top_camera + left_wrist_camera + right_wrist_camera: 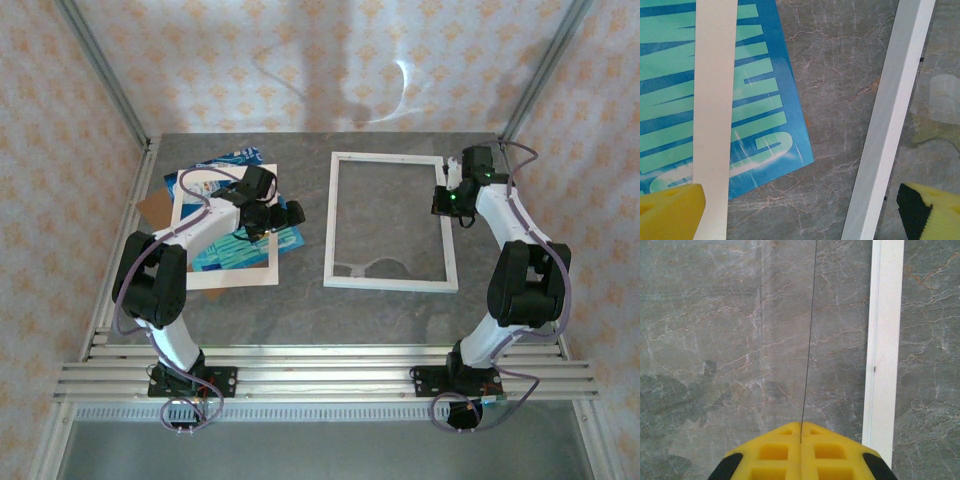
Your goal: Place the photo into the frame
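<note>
The photo, blue-teal with pale lettering, lies at the left of the table under a cream mat; its corner sticks out past the mat's strip. The white frame lies flat in the middle, with reflections showing inside it. My left gripper hovers open over the bare table between the photo's corner and the frame's left side, holding nothing. My right gripper is shut just inside the frame's right side. A thin dark line runs up from between its fingertips; I cannot tell what it is.
A brown backing board pokes out from under the pile at the far left. The grey marble table is bounded by patterned walls and metal posts, with aluminium rails along the near edge.
</note>
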Available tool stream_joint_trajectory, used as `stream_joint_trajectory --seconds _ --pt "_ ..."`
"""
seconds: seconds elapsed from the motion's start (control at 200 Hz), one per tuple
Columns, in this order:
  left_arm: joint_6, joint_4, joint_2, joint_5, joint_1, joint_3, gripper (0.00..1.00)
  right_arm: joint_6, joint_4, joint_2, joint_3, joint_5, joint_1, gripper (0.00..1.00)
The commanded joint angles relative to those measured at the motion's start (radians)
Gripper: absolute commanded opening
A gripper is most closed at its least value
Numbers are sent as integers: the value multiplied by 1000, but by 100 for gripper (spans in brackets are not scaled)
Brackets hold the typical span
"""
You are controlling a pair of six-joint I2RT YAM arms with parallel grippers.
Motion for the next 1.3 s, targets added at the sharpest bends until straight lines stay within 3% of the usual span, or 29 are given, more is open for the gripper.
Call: stream_joint_trajectory --seconds 0.0,0.896,1.296 --pt "10 -27 13 10 -8 -6 100 -25 8 -14 15 33 -8 0" --pt "21 -63 28 5 -15 40 100 -61 -25 4 36 72 -10 0" --pt "21 -51 33 1 -24 30 100 4 5 48 33 -85 -10 0"
